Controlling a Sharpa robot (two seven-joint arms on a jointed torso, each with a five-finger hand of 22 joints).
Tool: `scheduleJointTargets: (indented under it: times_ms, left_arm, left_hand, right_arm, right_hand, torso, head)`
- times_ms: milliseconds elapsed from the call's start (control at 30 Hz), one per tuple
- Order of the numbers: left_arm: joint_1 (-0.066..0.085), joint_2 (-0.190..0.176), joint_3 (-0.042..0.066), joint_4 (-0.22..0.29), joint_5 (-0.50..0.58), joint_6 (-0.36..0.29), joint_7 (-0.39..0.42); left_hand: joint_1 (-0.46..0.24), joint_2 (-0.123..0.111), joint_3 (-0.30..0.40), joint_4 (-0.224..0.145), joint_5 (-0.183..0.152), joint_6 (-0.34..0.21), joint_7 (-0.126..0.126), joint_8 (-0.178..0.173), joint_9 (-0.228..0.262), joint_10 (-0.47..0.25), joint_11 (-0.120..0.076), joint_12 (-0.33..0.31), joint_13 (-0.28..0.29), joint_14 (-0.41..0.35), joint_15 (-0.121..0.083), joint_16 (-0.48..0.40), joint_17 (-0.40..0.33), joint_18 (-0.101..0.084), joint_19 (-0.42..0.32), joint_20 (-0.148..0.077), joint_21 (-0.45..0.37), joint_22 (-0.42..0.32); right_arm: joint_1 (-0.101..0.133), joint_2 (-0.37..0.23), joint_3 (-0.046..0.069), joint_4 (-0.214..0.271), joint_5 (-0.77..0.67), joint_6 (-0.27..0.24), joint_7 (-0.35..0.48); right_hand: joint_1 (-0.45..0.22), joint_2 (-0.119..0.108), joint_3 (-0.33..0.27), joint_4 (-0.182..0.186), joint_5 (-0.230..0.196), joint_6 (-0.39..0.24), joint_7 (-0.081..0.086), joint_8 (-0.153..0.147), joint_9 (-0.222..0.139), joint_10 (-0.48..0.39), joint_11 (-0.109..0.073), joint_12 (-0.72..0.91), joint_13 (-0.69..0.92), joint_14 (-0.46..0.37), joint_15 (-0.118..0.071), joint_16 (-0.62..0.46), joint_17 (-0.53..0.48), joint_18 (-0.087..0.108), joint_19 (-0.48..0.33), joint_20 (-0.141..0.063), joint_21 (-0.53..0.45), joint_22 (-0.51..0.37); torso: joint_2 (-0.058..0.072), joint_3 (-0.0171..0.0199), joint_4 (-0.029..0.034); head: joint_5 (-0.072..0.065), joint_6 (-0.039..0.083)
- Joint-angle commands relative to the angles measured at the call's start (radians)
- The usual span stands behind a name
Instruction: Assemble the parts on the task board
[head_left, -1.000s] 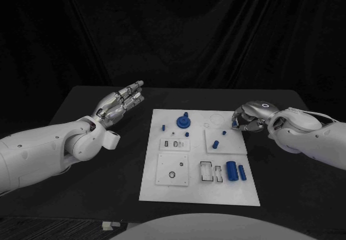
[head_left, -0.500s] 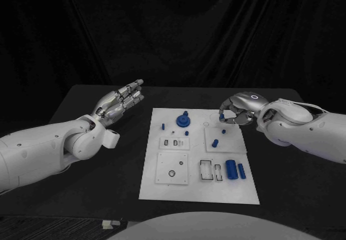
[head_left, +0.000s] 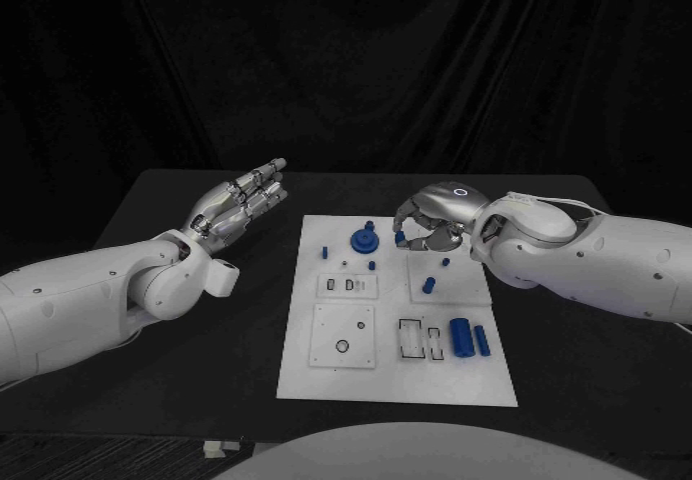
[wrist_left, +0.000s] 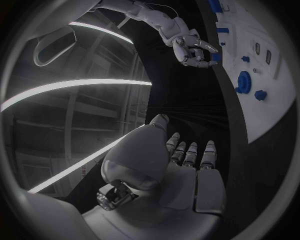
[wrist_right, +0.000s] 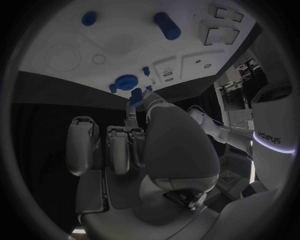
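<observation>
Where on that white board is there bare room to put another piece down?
The task board is bare along its near edge, below the square plate with a ring and the large blue cylinder. The far end is crowded: the blue gear, small blue pegs, and the right hand hovering there. The left hand is off the board.

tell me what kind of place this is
Probably a robot test or demo bench: a black table backed by black drapes, a white task board of small blue parts, and two robot hands, left hand and right hand.
</observation>
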Motion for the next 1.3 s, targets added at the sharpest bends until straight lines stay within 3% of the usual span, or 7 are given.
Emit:
scheduleJointTargets:
  times_ms: [33,767,1300]
  left_arm:
    - [-0.001,0.003,0.001,0.003,0.002,0.011,0.016]
    - [-0.001,0.004,0.001,0.004,0.002,0.011,0.016]
    - [-0.001,0.004,0.001,0.005,0.002,0.011,0.016]
  left_hand:
    - [0.005,-0.004,-0.001,-0.006,0.005,-0.005,0.003,0.004,0.001,-0.002,0.006,-0.002,-0.001,0.000,0.008,-0.004,-0.001,0.018,0.003,0.006,0.006,0.001]
    - [0.005,-0.004,-0.001,-0.007,0.005,-0.005,0.003,0.004,0.001,-0.002,0.006,-0.002,-0.001,0.000,0.008,-0.004,-0.001,0.018,0.003,0.006,0.006,0.001]
    - [0.005,-0.004,-0.001,-0.007,0.005,-0.005,0.003,0.004,0.001,-0.002,0.006,-0.002,-0.001,0.000,0.008,-0.004,-0.001,0.018,0.003,0.006,0.006,0.001]
  right_arm:
    - [0.001,0.022,0.001,0.008,-0.033,0.060,-0.036]
    - [-0.034,0.098,0.001,0.026,-0.080,0.157,-0.067]
    - [-0.044,0.106,0.001,0.017,-0.080,0.177,-0.072]
  right_hand:
    - [0.009,0.003,0.008,0.001,0.001,-0.001,0.006,-0.004,-0.001,0.106,0.006,0.004,0.263,0.106,0.006,0.003,0.264,0.017,-0.001,0.008,-0.009,0.199]
    - [0.002,0.009,0.006,0.002,-0.002,-0.013,0.013,-0.017,-0.008,0.106,0.013,0.004,0.263,0.106,0.012,0.003,0.264,0.022,-0.015,0.013,-0.035,0.191]
    - [0.002,0.010,0.006,-0.001,-0.002,-0.014,0.014,-0.019,-0.009,0.106,0.014,0.004,0.263,0.106,0.013,0.003,0.264,0.024,-0.019,0.014,-0.041,0.189]
  torso:
    - [0.001,-0.0004,0.0017]
    - [0.001,-0.0001,-0.0001]
    - [0.000,0.0004,-0.0009]
  head:
    - [0.000,0.001]
    - [-0.001,-0.003]
    - [-0.001,-0.005]
